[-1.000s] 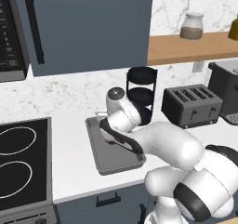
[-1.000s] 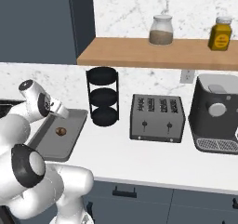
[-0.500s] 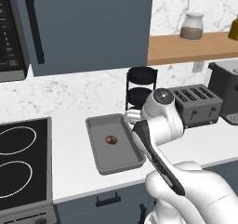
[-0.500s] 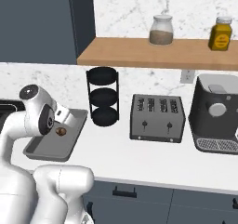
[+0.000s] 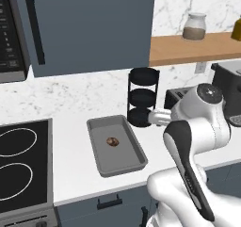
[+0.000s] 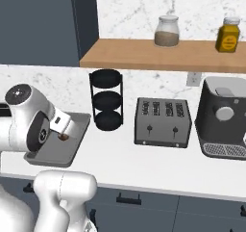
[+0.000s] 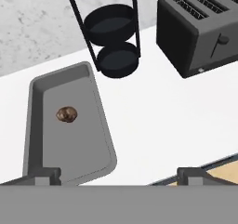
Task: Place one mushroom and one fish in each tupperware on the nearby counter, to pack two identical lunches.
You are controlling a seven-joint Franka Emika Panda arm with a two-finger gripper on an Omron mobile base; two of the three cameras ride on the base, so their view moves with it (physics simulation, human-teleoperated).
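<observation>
A grey open tupperware [image 5: 104,167] [image 6: 80,120] [image 7: 81,151] lies on the off-white counter [image 5: 70,174] [image 6: 144,163] [image 7: 153,111]. One small brown mushroom [image 5: 112,141] [image 7: 67,115] rests inside it, toward its back half. My gripper [image 7: 120,175] is open and holds nothing; it hovers above the counter's front edge, to the right of the tupperware, with its fingertips [image 7: 44,174] wide apart. In the left base view the hand [image 5: 159,117] points toward the rack, level with the tupperware's far end. The fish is out of view.
A black three-tier rack [image 5: 143,99] [image 6: 106,101] [image 7: 114,37] stands just behind the tupperware's right corner. A dark toaster [image 6: 161,122] [image 7: 200,28] and a coffee machine [image 6: 223,118] sit further right. A stovetop [image 5: 21,160] is at the left; a wooden shelf [image 6: 168,53] with jars hangs above.
The arm has swung from over the tupperware to its right side and drawn back. The mushroom stays in the tupperware. The jaws remain open.
</observation>
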